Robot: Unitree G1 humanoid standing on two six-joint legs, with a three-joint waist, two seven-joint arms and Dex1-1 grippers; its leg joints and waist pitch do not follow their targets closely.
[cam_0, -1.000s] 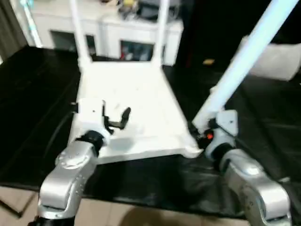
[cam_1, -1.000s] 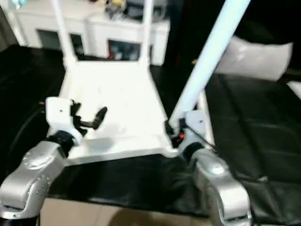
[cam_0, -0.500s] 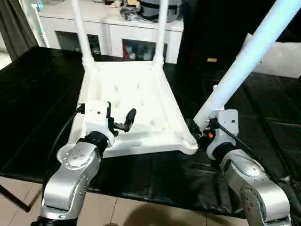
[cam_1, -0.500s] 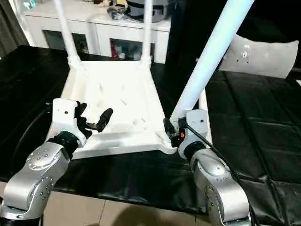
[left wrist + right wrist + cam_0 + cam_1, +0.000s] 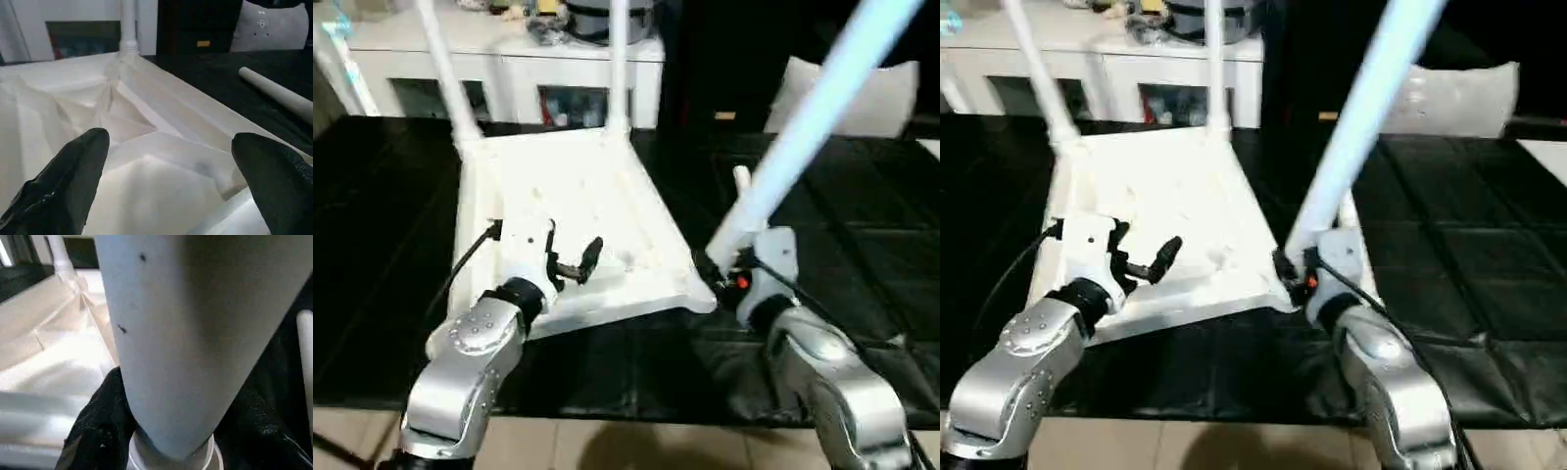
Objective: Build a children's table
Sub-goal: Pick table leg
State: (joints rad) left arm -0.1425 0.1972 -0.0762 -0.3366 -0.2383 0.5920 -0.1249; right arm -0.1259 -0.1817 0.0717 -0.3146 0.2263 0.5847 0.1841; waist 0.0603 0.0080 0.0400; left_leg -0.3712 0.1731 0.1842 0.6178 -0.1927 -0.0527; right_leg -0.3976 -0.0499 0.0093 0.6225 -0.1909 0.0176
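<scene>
Now right claw gripping leg, tabletop inverted

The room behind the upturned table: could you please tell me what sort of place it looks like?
Probably an indoor lab or workroom set up for assembly. White cabinets with glass doors line the back wall, a black padded mat covers the work surface, and the floor looks tiled.
</scene>
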